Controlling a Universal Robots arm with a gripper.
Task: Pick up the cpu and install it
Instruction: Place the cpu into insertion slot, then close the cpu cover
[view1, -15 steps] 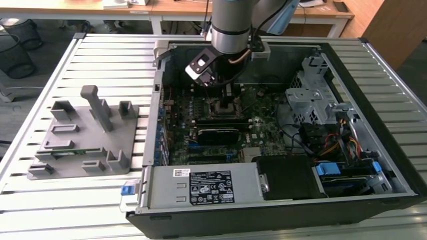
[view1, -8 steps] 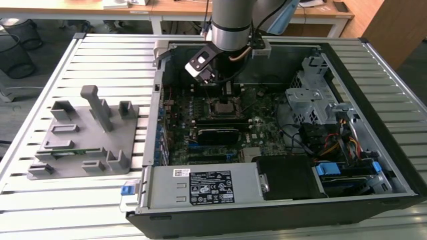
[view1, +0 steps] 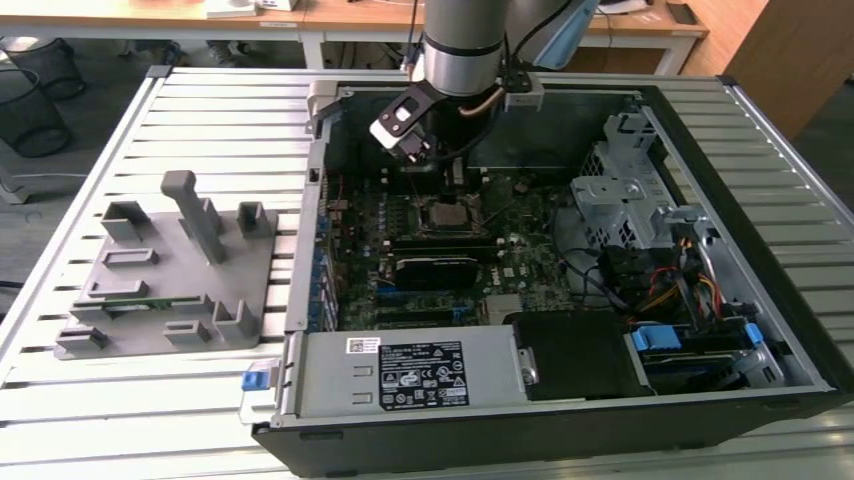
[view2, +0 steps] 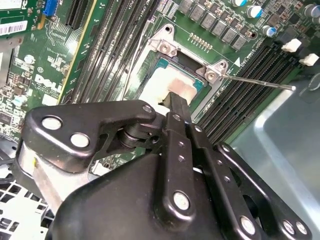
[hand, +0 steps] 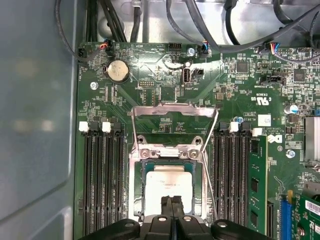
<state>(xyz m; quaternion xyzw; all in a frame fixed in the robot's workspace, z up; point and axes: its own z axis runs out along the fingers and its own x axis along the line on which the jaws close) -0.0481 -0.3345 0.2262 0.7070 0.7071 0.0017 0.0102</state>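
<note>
The open computer case lies on the slatted bench, toward the edge on the exterior view's right. The grey fixture tray stands near the opposite edge.

**CPU position.** The cpu lies flat in the socket frame on the motherboard, in the half of the board nearer the case's far wall in the exterior view. The hinged load plate is swung open, clear of the socket. The thin retention lever juts out from one socket corner.

**CPU orientation.** The metal top faces up. The outline is close to square, so no long axis can be told. Its edges run parallel to the socket frame and to the memory slots flanking the socket on both sides.

**CPU appearance.** The top is a pale silver-grey metal plate with bright glare, and a thin darker blue-green border surrounds it.

**Gripper.** The gripper hangs over the socket. Its two black fingers are pressed together, and their tips are over the plate near one edge. Contact with the plate cannot be determined.
</note>
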